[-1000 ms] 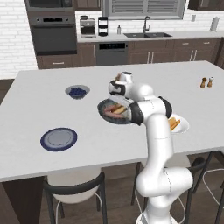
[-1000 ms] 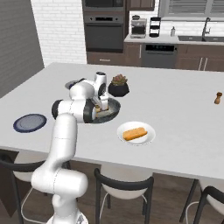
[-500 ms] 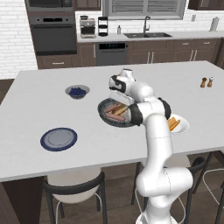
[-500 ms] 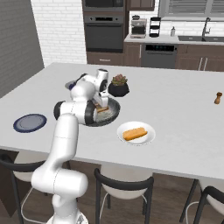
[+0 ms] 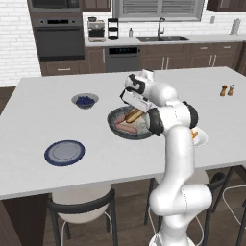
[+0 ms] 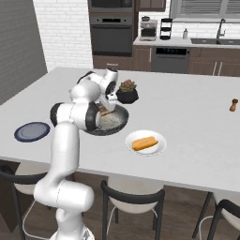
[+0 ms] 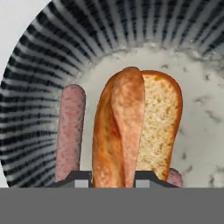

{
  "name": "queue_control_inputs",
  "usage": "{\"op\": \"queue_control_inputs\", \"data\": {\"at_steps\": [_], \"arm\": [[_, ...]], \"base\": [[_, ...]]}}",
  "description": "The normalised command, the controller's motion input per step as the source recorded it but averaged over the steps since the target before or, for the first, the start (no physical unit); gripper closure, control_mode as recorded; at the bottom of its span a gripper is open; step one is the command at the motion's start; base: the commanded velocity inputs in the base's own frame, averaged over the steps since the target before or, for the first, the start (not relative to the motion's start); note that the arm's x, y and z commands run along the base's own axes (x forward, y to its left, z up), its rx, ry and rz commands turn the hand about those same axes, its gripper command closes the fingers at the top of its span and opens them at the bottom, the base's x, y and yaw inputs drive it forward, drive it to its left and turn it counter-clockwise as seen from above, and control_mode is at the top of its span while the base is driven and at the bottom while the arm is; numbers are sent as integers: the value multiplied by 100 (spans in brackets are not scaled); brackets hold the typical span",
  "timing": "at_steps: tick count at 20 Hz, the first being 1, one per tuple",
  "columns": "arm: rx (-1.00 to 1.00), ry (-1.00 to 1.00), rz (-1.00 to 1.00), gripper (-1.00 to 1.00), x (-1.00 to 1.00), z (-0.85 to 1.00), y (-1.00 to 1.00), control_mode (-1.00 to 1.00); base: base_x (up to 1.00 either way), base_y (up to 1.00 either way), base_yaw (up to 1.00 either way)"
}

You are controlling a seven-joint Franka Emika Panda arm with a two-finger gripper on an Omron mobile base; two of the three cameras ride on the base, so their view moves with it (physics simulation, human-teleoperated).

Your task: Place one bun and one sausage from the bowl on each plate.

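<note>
My left base camera looks forward and down from behind my arm's left; the right one does likewise from its right. Both take in the same counter [image 5: 43,120], from a distance. My hand camera peers straight down, very near, into the bowl [image 7: 52,52].

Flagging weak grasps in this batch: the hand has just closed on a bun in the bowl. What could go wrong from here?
1. The hand pinches the bun at one end, so the long free end may droop or slip out on lifting.
2. A sausage lies right beside the bun in the bowl and could be dragged along.
</note>
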Motion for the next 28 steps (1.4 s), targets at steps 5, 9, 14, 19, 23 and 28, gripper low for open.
{"op": "queue_control_inputs", "data": {"at_steps": [5, 9, 14, 19, 23, 28], "arm": [[3, -39, 0, 100, -99, 27, 51, -100], [1, -35, 0, 100, -89, 35, 65, -100], [-1, -28, 3, 100, -40, 51, 94, -100], [-14, -1, 7, 100, -7, 38, 100, -100], [-16, 15, 3, 100, 0, 12, 100, -100], [-12, 15, 4, 100, 0, -28, 56, -100]], "base": [[0, 0, 0], [0, 0, 0], [0, 0, 0], [0, 0, 0], [0, 0, 0], [0, 0, 0]]}}
